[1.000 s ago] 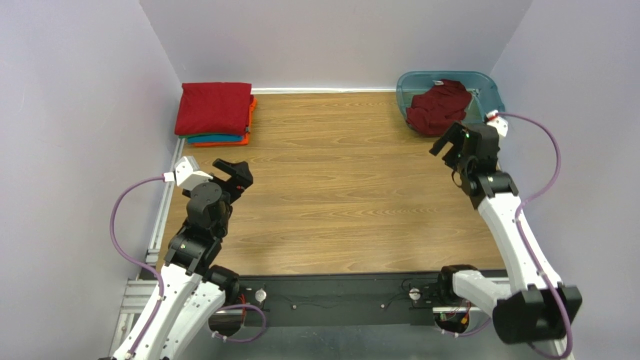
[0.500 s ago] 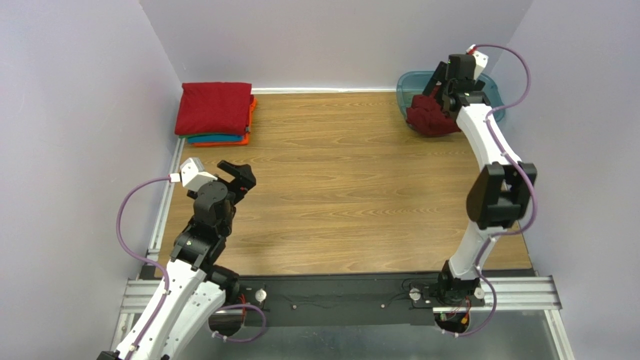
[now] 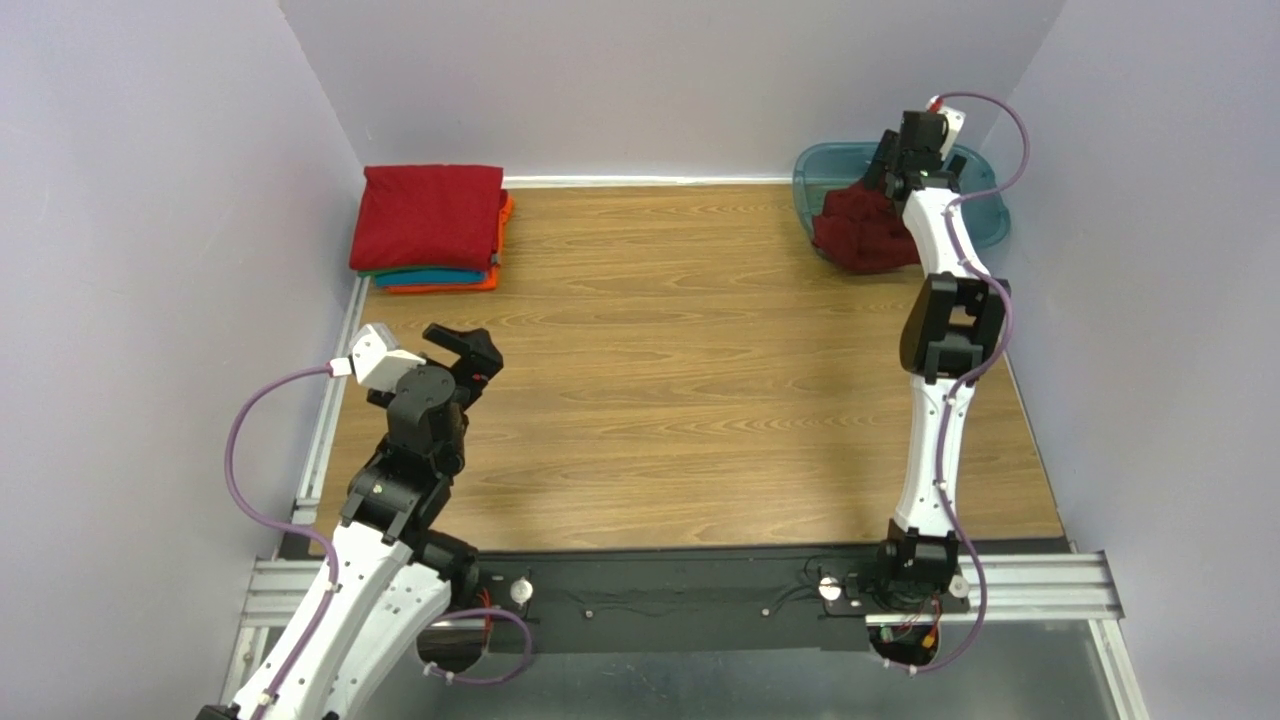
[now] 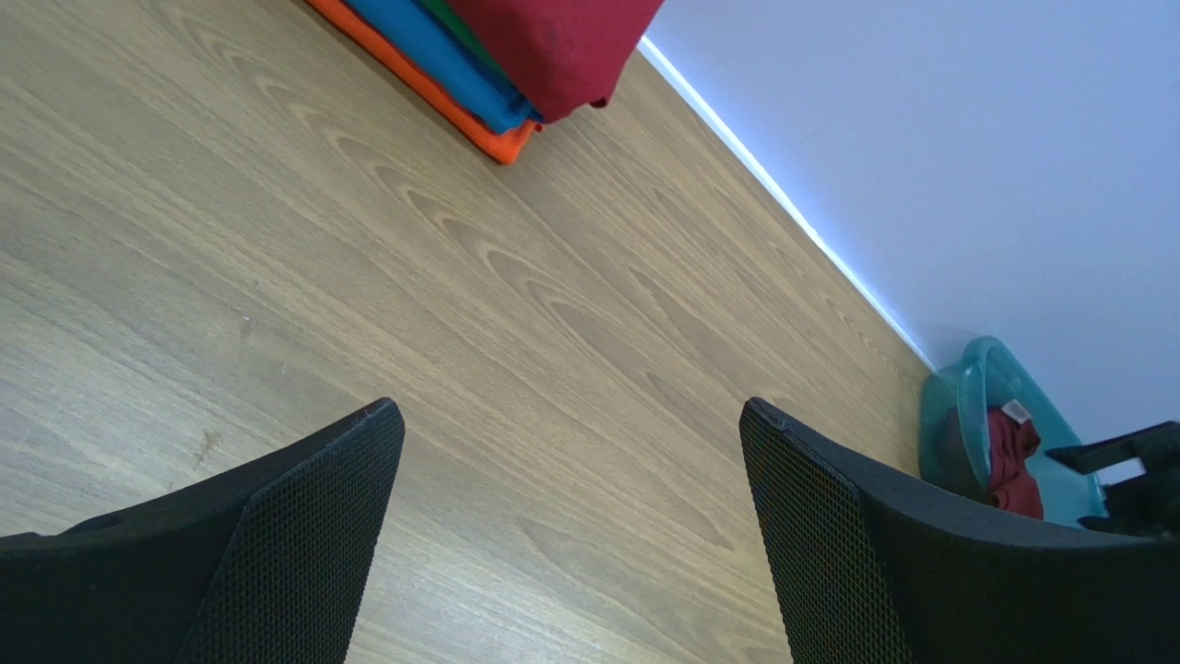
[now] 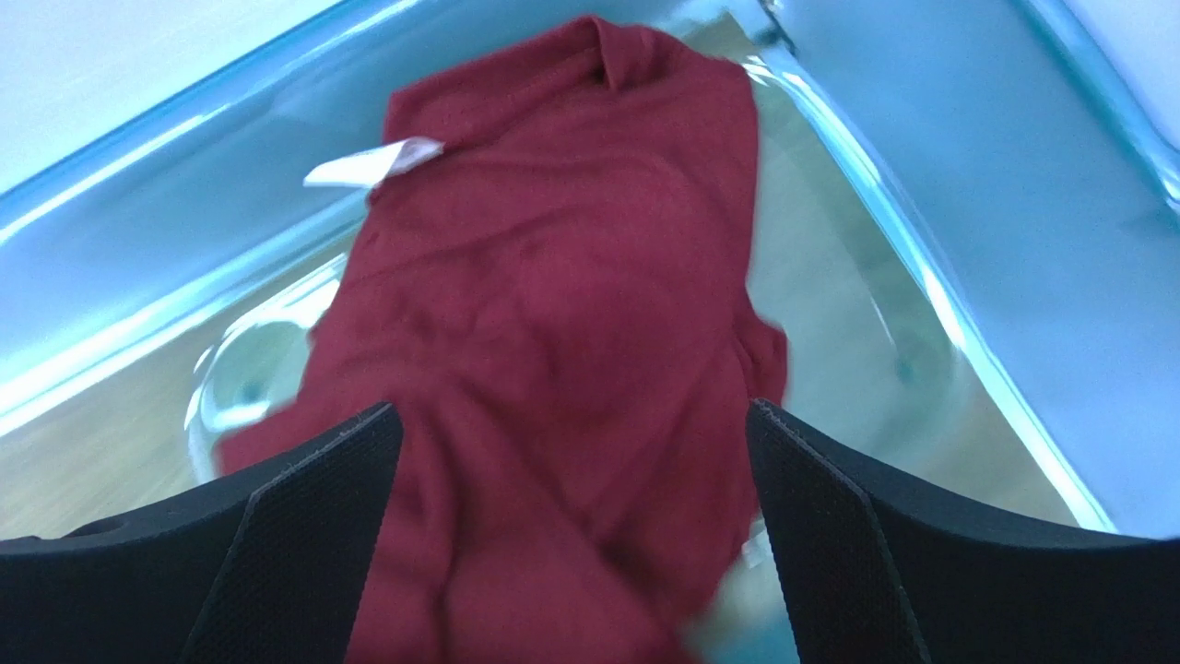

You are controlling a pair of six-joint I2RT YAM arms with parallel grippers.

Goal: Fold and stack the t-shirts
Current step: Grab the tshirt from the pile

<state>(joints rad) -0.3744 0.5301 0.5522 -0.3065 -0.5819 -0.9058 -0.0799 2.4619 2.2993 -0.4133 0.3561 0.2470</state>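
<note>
Two grippers, both spread wide, neither holding anything.

Right gripper [image 5: 571, 415]: black mesh-textured fingers [image 5: 298, 540] are far apart and frame the dark maroon crumpled cloth t-shirt [image 5: 554, 332] directly below. The wrist view is blurred, so I can't tell if the fingertips touch the cloth. Nothing is pinched between them. The shirt lies bunched inside the translucent teal plastic tub [image 5: 956, 194], with a small white label [image 5: 371, 163] sticking out at its upper-left edge in that view. In the top view the right arm is stretched almost straight to the far right corner of the light wooden table [image 3: 676, 390]. The tub sits there by the back wall. The maroon shirt looks to bulge over the tub's near-left rim.

Left gripper [image 4: 571, 415]: also wide and empty, hovering over bare wood at the near-left part of the table and touching nothing. Its wrist view looks across the table toward both far corners.

The stack of folded shirts is in the far left corner, well apart from the left gripper. The bright red folded t-shirt [image 3: 428, 215] is on top and the teal folded t-shirt [image 3: 428, 278] is under it. The orange folded t-shirt [image 3: 501, 237] is at the bottom, with its edges showing along the near and right sides. Stack and tub are in opposite far corners, well apart.
</note>
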